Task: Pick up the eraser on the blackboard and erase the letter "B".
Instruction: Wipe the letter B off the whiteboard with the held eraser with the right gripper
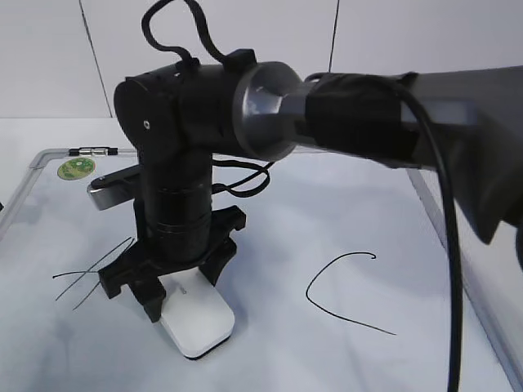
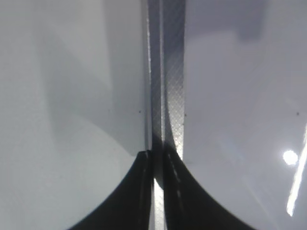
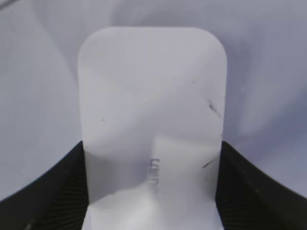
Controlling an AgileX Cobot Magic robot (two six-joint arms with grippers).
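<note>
The white eraser (image 1: 200, 322) lies flat on the blackboard (image 1: 327, 212), a white dry-erase board, left of its middle. My right gripper (image 1: 176, 298) reaches across from the right and is closing on the eraser. In the right wrist view the eraser (image 3: 151, 105) fills the space between both black jaws (image 3: 151, 191), with grey lettering on top. The letter "B" does not show; the arm and eraser cover that part of the board. My left gripper (image 2: 156, 154) is shut and empty above the board's grey metal frame (image 2: 168, 72).
A slanted "A" (image 1: 90, 273) is drawn left of the eraser and an open "C" (image 1: 343, 290) to its right. A round green sticker (image 1: 75, 169) and a small black-and-silver marker (image 1: 92, 151) sit at the board's far left corner.
</note>
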